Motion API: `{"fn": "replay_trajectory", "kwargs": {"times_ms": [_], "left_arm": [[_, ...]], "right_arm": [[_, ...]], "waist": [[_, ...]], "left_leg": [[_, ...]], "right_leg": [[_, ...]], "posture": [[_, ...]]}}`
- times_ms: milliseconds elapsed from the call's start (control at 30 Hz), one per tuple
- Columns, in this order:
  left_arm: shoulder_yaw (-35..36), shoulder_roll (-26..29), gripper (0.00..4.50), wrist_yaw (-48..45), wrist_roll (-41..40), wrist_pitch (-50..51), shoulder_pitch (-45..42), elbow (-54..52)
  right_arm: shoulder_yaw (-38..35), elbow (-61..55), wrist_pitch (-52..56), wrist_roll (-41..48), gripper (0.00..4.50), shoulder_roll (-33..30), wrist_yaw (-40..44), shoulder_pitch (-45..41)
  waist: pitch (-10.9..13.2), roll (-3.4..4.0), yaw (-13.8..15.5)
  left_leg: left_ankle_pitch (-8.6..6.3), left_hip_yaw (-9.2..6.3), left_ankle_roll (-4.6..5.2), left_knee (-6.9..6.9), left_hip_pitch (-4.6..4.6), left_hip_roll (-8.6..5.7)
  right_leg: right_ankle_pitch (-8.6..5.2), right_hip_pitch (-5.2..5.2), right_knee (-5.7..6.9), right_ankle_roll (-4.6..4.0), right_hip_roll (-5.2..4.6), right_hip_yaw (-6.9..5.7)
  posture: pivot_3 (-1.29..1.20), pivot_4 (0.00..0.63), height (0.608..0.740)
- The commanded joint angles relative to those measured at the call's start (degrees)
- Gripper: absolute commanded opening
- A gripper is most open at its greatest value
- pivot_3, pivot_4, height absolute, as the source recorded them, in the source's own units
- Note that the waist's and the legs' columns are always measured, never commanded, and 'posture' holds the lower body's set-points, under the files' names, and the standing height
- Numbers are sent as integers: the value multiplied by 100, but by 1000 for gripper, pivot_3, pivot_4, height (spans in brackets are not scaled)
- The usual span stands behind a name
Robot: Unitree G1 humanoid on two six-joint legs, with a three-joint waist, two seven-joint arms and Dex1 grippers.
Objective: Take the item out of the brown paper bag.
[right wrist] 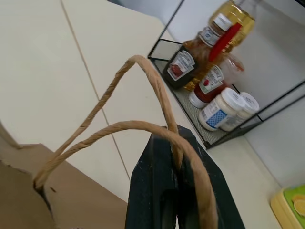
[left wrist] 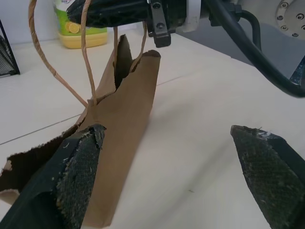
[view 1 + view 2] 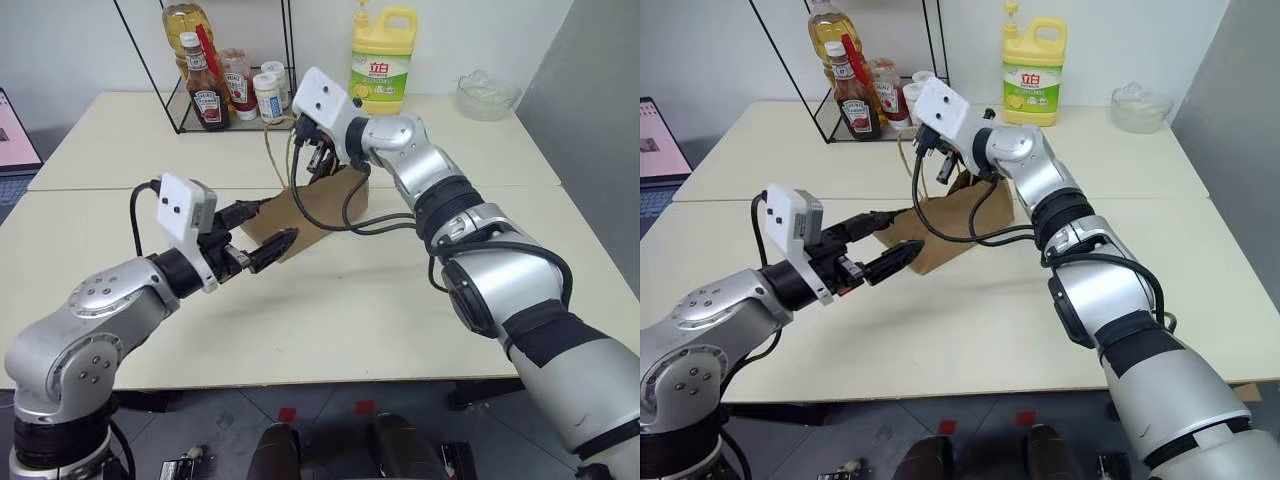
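Observation:
The brown paper bag (image 3: 312, 205) lies mid-table, its mouth turned up toward my right gripper. My right gripper (image 3: 314, 152) is shut on the bag's twisted paper handles (image 1: 143, 126) just above its far end; the black fingers (image 1: 167, 191) are pressed together with a loop across them. My left gripper (image 3: 282, 218) is open at the bag's near end. One finger (image 2: 78, 176) rests against the bag's torn edge (image 2: 128, 119), the other finger (image 2: 267, 167) stands well clear over the table. The item is hidden from view.
A wire rack (image 3: 180, 115) at the back holds ketchup bottles (image 3: 208, 100), an oil bottle (image 3: 188, 25) and white jars (image 3: 268, 95). A yellow detergent jug (image 3: 382, 60) and a glass bowl (image 3: 487, 95) stand back right. A laptop (image 3: 15, 135) sits far left.

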Motion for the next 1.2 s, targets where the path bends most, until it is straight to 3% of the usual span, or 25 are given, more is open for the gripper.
{"fn": "replay_trajectory", "kwargs": {"times_ms": [33, 367, 467, 833, 1033, 1200], "left_arm": [[20, 48, 4500, -96, 56, -147, -84, -17], [53, -29, 4500, -60, 112, -169, 21, -95], [63, -36, 4500, -68, 131, -187, 64, -102], [53, -109, 4500, -29, 165, -193, 73, -116], [11, -151, 4500, -9, 212, -206, 43, -87], [-8, -157, 4500, -11, 259, -226, 14, -52]], "right_arm": [[95, -348, 117, -88, 35, -208, 387, -175], [301, -389, 195, -320, 35, -753, 945, -270], [420, -470, 306, -357, 35, -892, 1583, -311], [200, -609, 1087, -11, 35, -816, 2389, -685], [50, -543, 1693, 159, 35, -757, 2320, -813], [123, -478, 1533, 24, 35, -809, 2071, -613]], "waist": [[0, 0, 1], [0, 0, 11], [0, 0, 12], [0, 0, 18], [0, 0, 18], [0, 0, 17]], "left_leg": [[0, 0, 0, 0, 0, 0], [0, 1, 0, 2, 0, -1], [0, 1, 0, 2, 0, 0], [0, 0, 0, 2, 0, -1], [0, 0, 0, 2, 0, -1], [0, 1, 0, 2, 0, -1]], "right_leg": [[0, 0, 0, 0, 0, 0], [0, 1, -1, 0, -1, 1], [0, 0, 0, 0, -1, 1], [0, 0, 0, 0, -2, 0], [0, 1, 0, 0, -2, -1], [0, 0, 0, 0, -2, 0]], "posture": [[0, 150, 740], [0, 150, 740], [0, 150, 740], [0, 150, 740], [0, 150, 740], [0, 150, 740]]}}
